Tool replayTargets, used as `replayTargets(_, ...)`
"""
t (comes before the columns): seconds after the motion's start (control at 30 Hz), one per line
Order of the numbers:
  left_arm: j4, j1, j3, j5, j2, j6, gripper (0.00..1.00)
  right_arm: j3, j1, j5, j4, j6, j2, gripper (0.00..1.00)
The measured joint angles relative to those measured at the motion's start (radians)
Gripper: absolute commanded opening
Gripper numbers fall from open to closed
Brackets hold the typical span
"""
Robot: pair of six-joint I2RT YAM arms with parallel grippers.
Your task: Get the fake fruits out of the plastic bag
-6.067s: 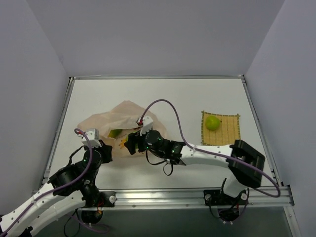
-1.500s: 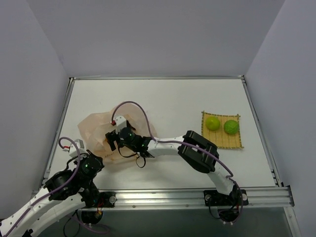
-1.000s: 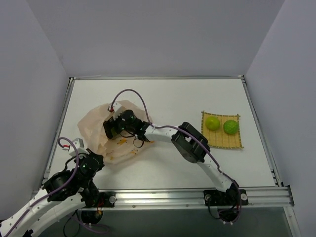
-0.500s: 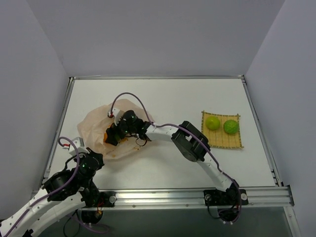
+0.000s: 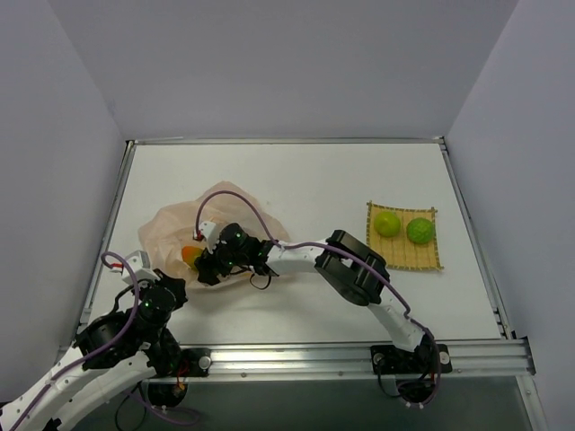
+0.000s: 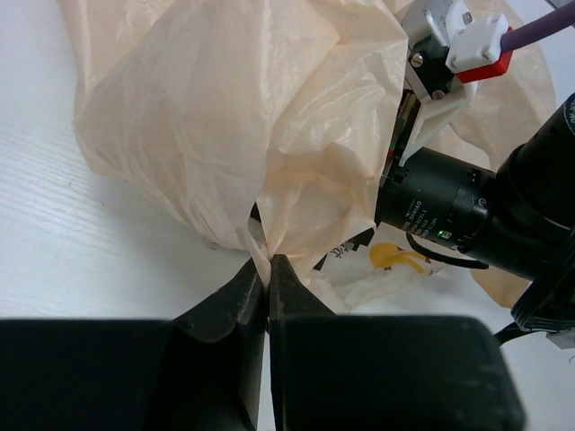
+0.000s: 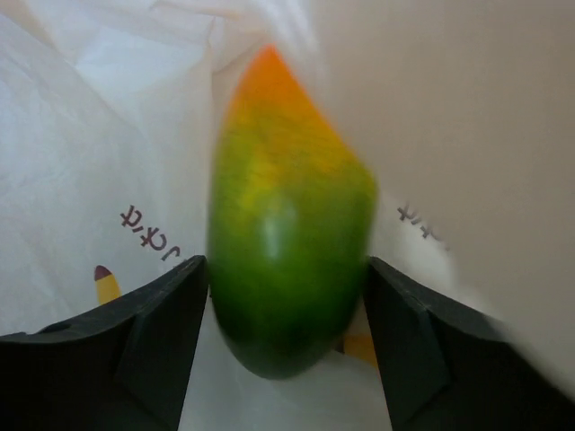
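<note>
The peach plastic bag (image 5: 169, 226) lies crumpled at the table's left. My left gripper (image 5: 175, 280) is shut on a pinch of the bag's near edge (image 6: 267, 256). My right gripper (image 5: 203, 261) reaches inside the bag, and its fingers close on both sides of the green-and-orange mango (image 7: 287, 197), orange tip away from the camera. The mango's orange end shows in the top view (image 5: 190, 255). Two lime-green fruits (image 5: 387, 224) (image 5: 419, 231) sit on the yellow mat (image 5: 402, 257). The grape bunch is out of view.
The right arm's wrist (image 6: 467, 206) lies across the bag's mouth, close in front of my left gripper. A raised rail (image 5: 296, 141) runs along the near edge of the table, and grey walls stand on the left and right.
A second lime has come to lie on the mat. My right gripper went back into the bag and began to close round the mango. It has since shifted slightly toward me. The left gripper keeps its pinch.
</note>
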State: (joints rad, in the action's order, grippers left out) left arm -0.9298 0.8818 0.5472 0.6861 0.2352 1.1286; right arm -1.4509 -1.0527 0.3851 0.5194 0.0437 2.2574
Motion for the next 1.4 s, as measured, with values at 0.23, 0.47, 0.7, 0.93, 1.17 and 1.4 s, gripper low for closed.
replayTargets(0.23,0.0,0.0,0.0,0.0,-0.016,0.0,0.02,0.136,-0.002,-0.086,0.081,0.032,-0.072,0.24)
replayTargets(0.47,0.028,0.0,0.0,0.0,-0.006,-0.008,0.02,0.313,-0.035,-0.233,0.161,0.05,-0.29,0.17)
replayTargets(0.7,0.092,0.0,0.0,0.0,0.025,-0.053,0.02,0.437,-0.084,-0.344,0.221,0.068,-0.528,0.17)
replayTargets(0.93,0.209,0.0,0.002,0.003,0.052,-0.131,0.02,0.634,-0.122,-0.492,0.071,0.119,-0.84,0.17)
replayTargets(1.17,0.352,0.0,-0.008,-0.024,0.088,-0.197,0.02,0.76,-0.131,-0.845,-0.311,0.373,-1.311,0.19)
replayTargets(1.4,0.409,0.0,-0.037,-0.047,0.054,-0.231,0.02,0.832,-0.057,-1.125,-0.698,0.756,-1.444,0.2)
